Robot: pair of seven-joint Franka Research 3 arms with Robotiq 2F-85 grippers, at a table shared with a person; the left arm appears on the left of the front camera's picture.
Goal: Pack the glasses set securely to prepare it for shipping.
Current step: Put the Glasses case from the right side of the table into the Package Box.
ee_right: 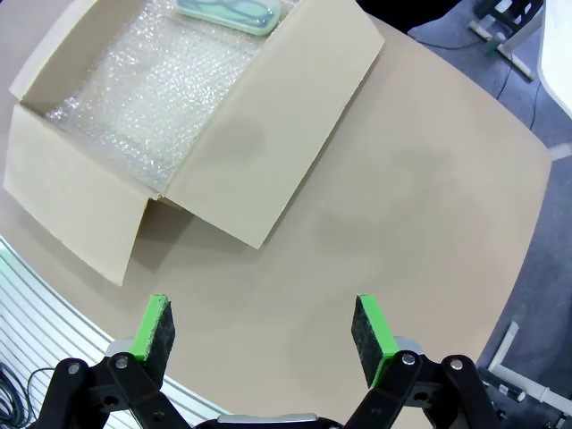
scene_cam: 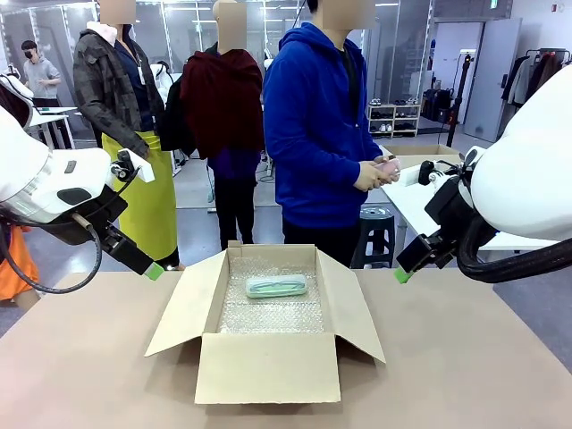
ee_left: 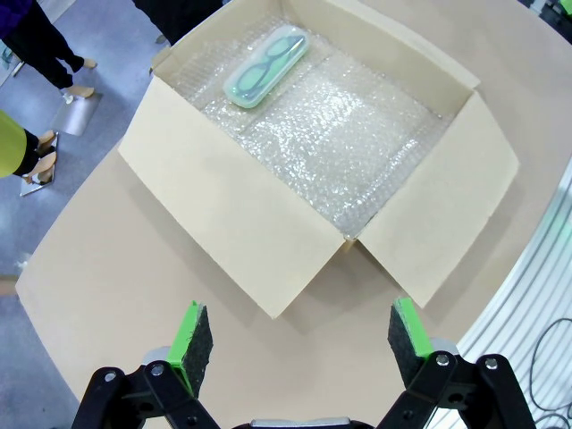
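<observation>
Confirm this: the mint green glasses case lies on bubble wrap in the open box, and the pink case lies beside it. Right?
Not quite. The mint green glasses case lies on the bubble wrap in the open box, but the front view shows the pink case in the person's hands.

The large brown cardboard box has a matt, paper-like surface. The clear plastic bubble wrap inside it is bumpy and shines in spots. The pale mint green, semi-clear plastic glasses case looks smooth with a soft gloss. The light brown table is smooth and matt. The green pads of the left gripper look matt and rubbery, with rough black faces.
</observation>
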